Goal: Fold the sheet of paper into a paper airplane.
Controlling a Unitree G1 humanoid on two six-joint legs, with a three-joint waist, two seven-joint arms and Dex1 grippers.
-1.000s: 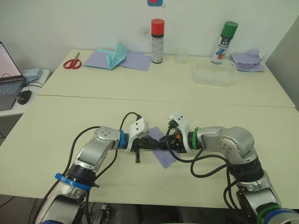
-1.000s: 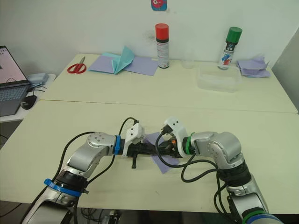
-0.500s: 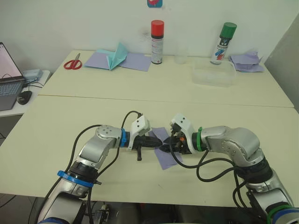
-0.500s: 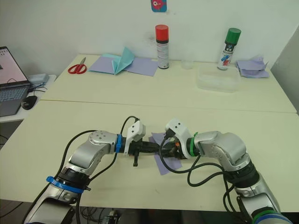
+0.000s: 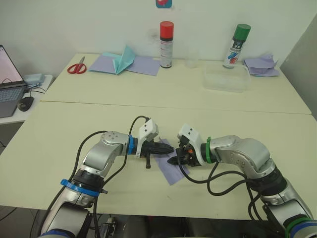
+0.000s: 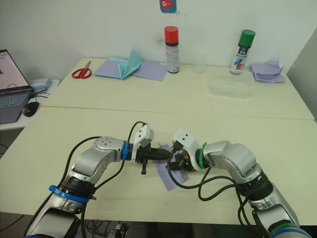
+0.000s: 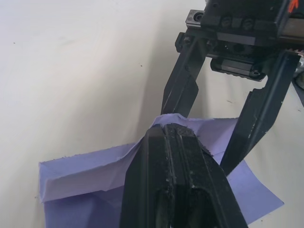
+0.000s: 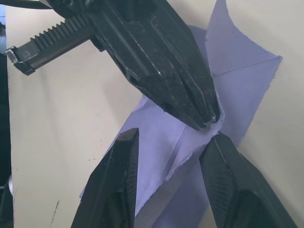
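Note:
The sheet of paper (image 5: 170, 172) is pale lavender-blue with creases and lies on the near table between my two grippers. My left gripper (image 7: 169, 129) is shut on a raised fold at the paper's edge (image 7: 85, 171). Facing it from the right, my right gripper (image 8: 172, 137) is open. Its two fingers (image 8: 116, 185) straddle the same fold just below the left fingertips, with the paper (image 8: 242, 80) beneath them. In the head views the two grippers meet tip to tip over the sheet (image 6: 167, 177).
Along the far table are red scissors (image 5: 76, 66), lavender sheets with a teal paper shape (image 5: 124, 60), a red-capped can (image 5: 167, 43), a green-capped can (image 5: 237, 45), a clear tub (image 5: 228, 79) and crumpled lavender paper (image 5: 260, 63). A laptop (image 5: 7, 89) sits far left.
My right gripper has slid left toward the left gripper's tips. The sheet's near corner has swung left. The left gripper has edged slightly right and kept its hold.

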